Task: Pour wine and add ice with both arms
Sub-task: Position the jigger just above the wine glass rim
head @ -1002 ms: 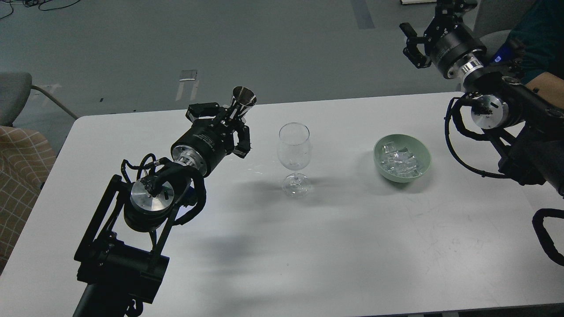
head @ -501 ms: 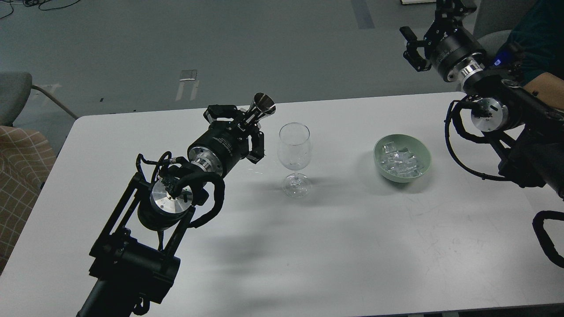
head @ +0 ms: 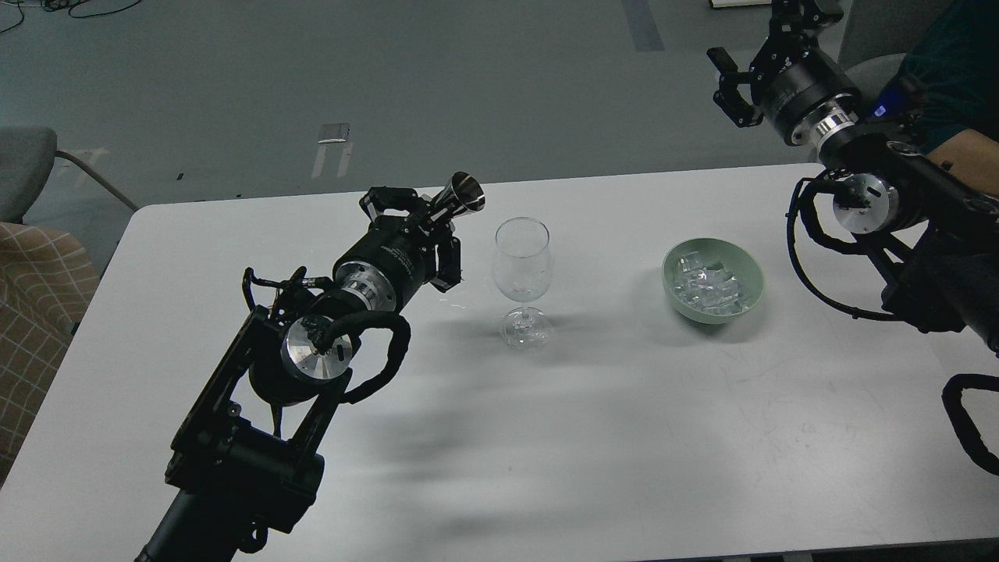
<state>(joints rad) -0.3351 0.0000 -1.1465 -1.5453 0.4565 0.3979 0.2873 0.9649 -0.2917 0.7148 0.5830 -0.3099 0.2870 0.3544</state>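
On the white table [head: 593,437], the left gripper [head: 425,222] pinches a small metal jigger [head: 459,196], tipped toward 2 o'clock just beside the wine glass [head: 521,269]. Any wine inside cannot be made out. White lettering on the gripper body is unreadable. At 3 o'clock of the glass, ice [head: 709,285] fills a green bowl [head: 749,269]. Farthest, the right gripper [head: 741,66] hangs spread.

A grey chair [head: 27,160] and a checked cushion [head: 35,312] sit left of the white table [head: 624,437].

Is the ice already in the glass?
No, the ice lies in the green bowl, and the glass holds no cubes.
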